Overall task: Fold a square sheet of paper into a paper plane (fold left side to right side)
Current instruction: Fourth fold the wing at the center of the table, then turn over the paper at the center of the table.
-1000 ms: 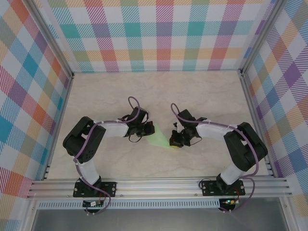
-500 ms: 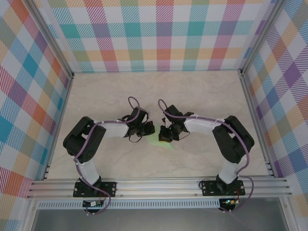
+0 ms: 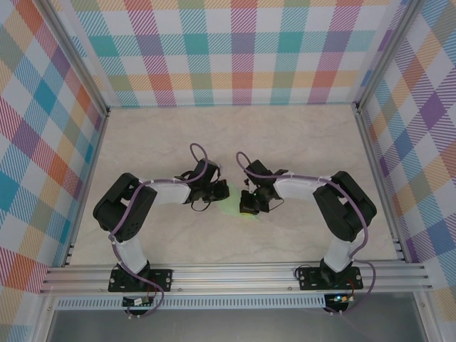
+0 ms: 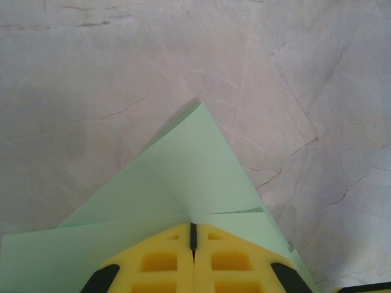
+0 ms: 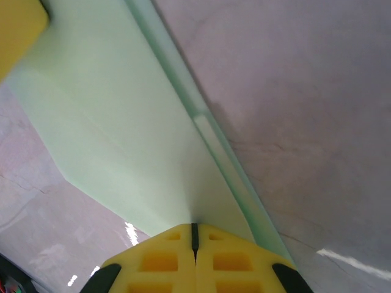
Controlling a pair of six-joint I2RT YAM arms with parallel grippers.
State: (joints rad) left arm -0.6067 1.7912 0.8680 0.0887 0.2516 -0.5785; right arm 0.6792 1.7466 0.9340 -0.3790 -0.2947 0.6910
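Observation:
The pale green sheet of paper point(image 3: 233, 207) lies on the table between the two arms, folded into a pointed, layered shape. In the left wrist view its tip point(image 4: 198, 131) points away from me, and a folded flap edge crosses just ahead of the jaws. My left gripper point(image 3: 219, 191) point(image 4: 193, 235) is shut, its yellow tips resting on the paper. My right gripper point(image 3: 249, 206) point(image 5: 194, 235) is shut too, its tips down on the paper point(image 5: 122, 122) beside a long layered edge. A yellow finger point(image 5: 18, 24) of the left gripper shows at the paper's far end.
The marbled table top point(image 3: 235, 135) is fenced by plaid walls point(image 3: 235, 50) at the back and both sides, with an aluminium rail point(image 3: 235, 274) along the near edge. Both arms bend inward from their bases toward the middle of the table.
My right gripper came in from the right onto the paper, then slid a little toward the near edge. The left gripper has stayed in place on the paper.

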